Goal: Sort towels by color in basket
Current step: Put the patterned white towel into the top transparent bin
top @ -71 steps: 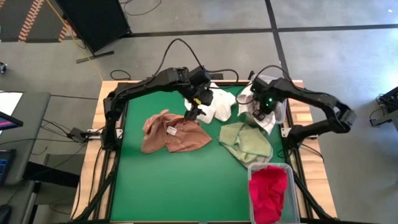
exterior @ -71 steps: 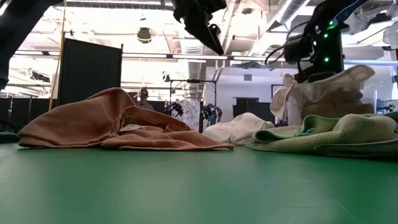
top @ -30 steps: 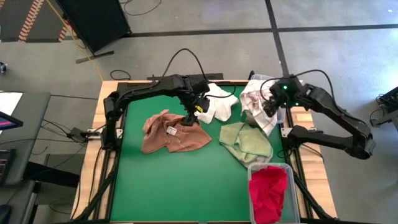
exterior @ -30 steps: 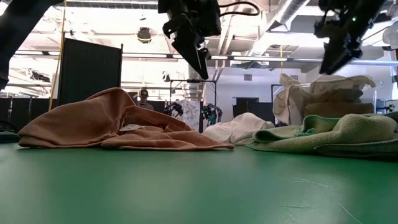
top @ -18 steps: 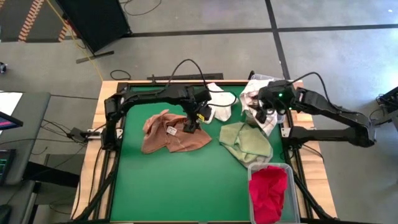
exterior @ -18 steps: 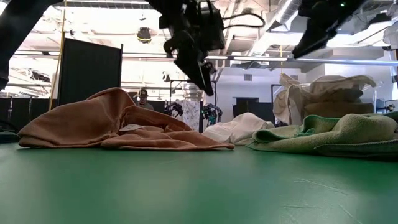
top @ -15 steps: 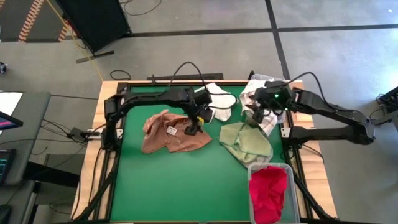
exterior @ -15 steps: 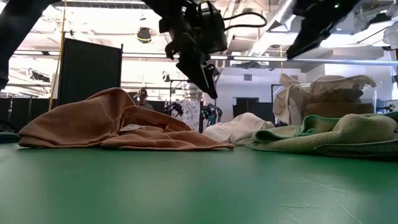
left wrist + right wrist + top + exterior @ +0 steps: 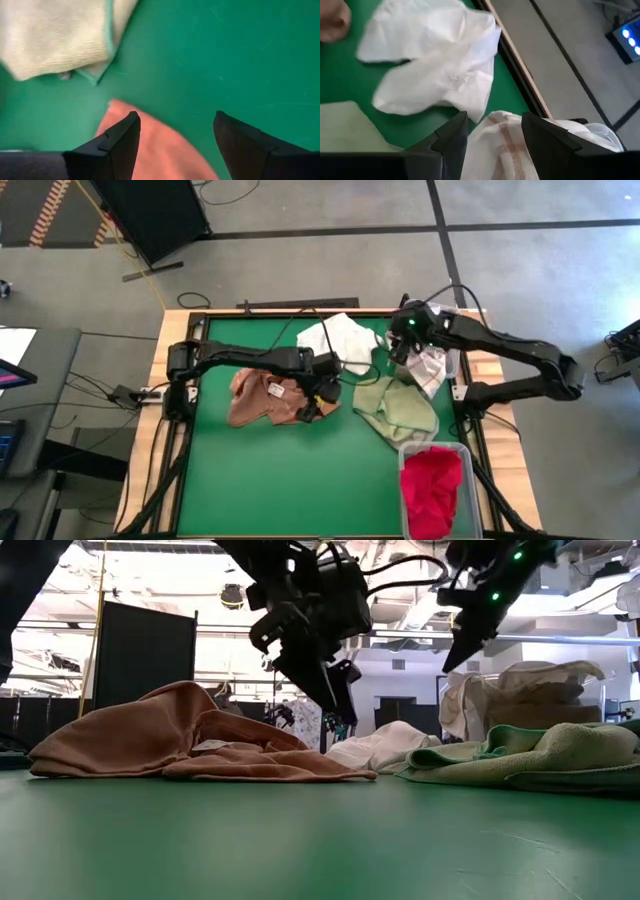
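A rust-orange towel lies bunched on the green mat, and my left gripper hovers open over its right end. My right gripper hangs open above the mat between a white towel and a white towel with red check. The checked towel is draped over a clear basket at the far right edge. A pale green towel lies spread on the mat beside the rust one. A red towel fills a clear bin at the near right.
The mat's wooden border runs along the right side behind the basket. Bare green mat stretches over the near half of the table. In the low view, a person stands far off in the room beyond.
My left gripper has come down and toward the near edge, from beside the white towel to over the rust towel's right end. My right gripper has swung toward the table's left, off the basket and toward the white towel. The left stayed open, and the right has opened.
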Robot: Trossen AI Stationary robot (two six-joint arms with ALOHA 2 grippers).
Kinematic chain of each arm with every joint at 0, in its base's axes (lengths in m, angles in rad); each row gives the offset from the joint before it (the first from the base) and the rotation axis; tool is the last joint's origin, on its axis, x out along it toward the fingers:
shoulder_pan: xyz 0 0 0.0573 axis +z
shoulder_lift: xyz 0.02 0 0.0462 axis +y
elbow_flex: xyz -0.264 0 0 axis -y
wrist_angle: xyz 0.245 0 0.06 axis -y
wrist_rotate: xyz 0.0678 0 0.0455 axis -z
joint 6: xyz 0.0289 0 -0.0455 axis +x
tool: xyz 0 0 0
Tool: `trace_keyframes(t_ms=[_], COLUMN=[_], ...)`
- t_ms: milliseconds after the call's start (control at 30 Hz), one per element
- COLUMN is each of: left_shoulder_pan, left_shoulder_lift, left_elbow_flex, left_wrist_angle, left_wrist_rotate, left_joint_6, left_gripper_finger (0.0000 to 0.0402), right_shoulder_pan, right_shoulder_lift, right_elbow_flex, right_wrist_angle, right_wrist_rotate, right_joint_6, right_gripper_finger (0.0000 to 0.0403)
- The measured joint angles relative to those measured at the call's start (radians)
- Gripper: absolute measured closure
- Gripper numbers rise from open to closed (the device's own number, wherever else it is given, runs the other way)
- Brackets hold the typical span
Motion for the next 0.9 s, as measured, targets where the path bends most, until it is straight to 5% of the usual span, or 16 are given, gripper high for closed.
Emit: trace_keyframes(t_ms=[433, 567, 767, 900], left_shoulder_pan=[-0.080, -0.086, -0.086, -0.086], left_shoulder_lift=[0.001, 0.001, 0.001, 0.001], left_elbow_flex=[-0.065, -0.065, -0.065, -0.065], left_wrist_angle=[0.043, 0.042, 0.043, 0.043], left_wrist_rotate=[-0.001, -0.001, -0.001, -0.002], left_joint_6=[-0.018, -0.022, -0.033, -0.036], left_gripper_finger=[0.0162, 0.0162, 0.0162, 0.0162], right_shoulder_pan=[-0.086, -0.091, -0.096, -0.080], right_shoulder_lift=[0.205, 0.231, 0.223, 0.184], right_elbow_flex=[0.064, 0.086, 0.122, 0.141], right_wrist_angle=[-0.055, -0.094, -0.183, -0.216], right_wrist_rotate=[0.081, 0.125, 0.142, 0.153], right_joint_6=[-0.017, -0.006, 0.013, 0.041], right_gripper_finger=[0.0190, 0.0241, 0.0371, 0.0371])
